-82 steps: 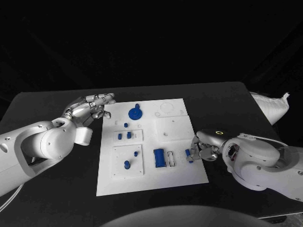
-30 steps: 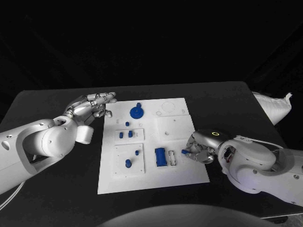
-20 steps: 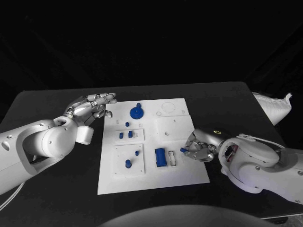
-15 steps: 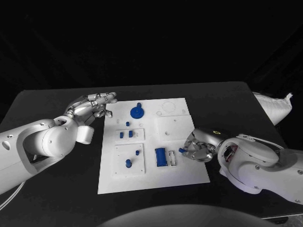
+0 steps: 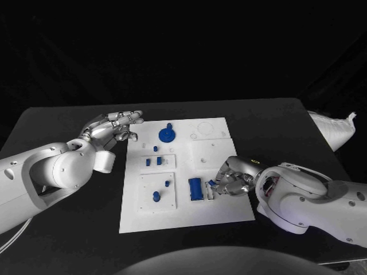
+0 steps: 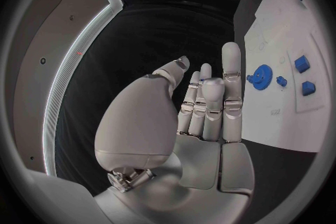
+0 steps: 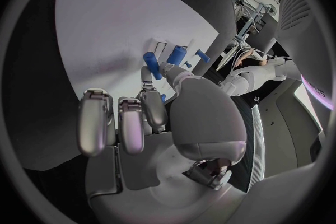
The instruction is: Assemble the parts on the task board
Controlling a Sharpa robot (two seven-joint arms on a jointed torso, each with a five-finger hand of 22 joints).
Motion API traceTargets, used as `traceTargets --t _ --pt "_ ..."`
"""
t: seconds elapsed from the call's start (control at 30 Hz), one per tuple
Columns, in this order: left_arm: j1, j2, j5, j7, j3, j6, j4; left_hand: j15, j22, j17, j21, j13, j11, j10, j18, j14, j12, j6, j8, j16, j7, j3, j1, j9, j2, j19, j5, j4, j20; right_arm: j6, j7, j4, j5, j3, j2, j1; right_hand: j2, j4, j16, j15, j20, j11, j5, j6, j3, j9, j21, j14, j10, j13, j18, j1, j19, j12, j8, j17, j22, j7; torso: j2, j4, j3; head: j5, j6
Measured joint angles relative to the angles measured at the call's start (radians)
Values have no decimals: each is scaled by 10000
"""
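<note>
The white task board [image 5: 221,146] lies in the middle of the black table. On it stand a blue gear [image 5: 166,136], a blue block [image 5: 195,188] and several small blue pieces [image 5: 156,196]. My right hand [image 5: 235,179] hovers over the board's near right part and pinches a small blue peg [image 5: 211,183] just beside the blue block. The right wrist view shows the blue peg [image 7: 152,65] at the fingertips [image 7: 145,75], over the board [image 7: 105,33]. My left hand [image 5: 113,127] is partly open, fingers close together, off the board's far left corner. The left wrist view shows that hand [image 6: 203,112] empty, beside the gear [image 6: 262,74].
A white bag-like object [image 5: 332,129] lies at the table's right edge. Bare black table [image 5: 59,123] surrounds the board on all sides. My right forearm [image 5: 316,200] covers the table to the right of the board.
My right hand has moved left across the board with the blue peg, from the board's right edge to beside the blue block. The left hand has stayed put.
</note>
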Motion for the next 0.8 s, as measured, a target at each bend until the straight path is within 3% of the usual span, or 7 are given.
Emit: traceTargets --t 0.1,0.8 --pt "0 0 0 0 0 0 3 0 0 0 0 -1 0 0 0 0 0 0 0 0 0 0 0 0 0 0 0 0 0 44 -13 -81 46 0 99 -1 57 84 0 -36 0 0 178 44 -166 52 25 -36 0 -1 0 -123 0 0 12 0 61 -44 0 1 0 3 -8" --pt "0 -8 -2 -18 0 13 39 0 1 -45 0 7 0 -72 0 0 50 0 41 0 0 0 0 0 0 0 0 0 0 681 -142 -435 -97 9 477 -17 251 332 38 -109 -38 -80 219 298 -660 169 149 -34 42 -3 0 -476 -38 130 189 -2 222 -156 -1 -6 9 40 -73"
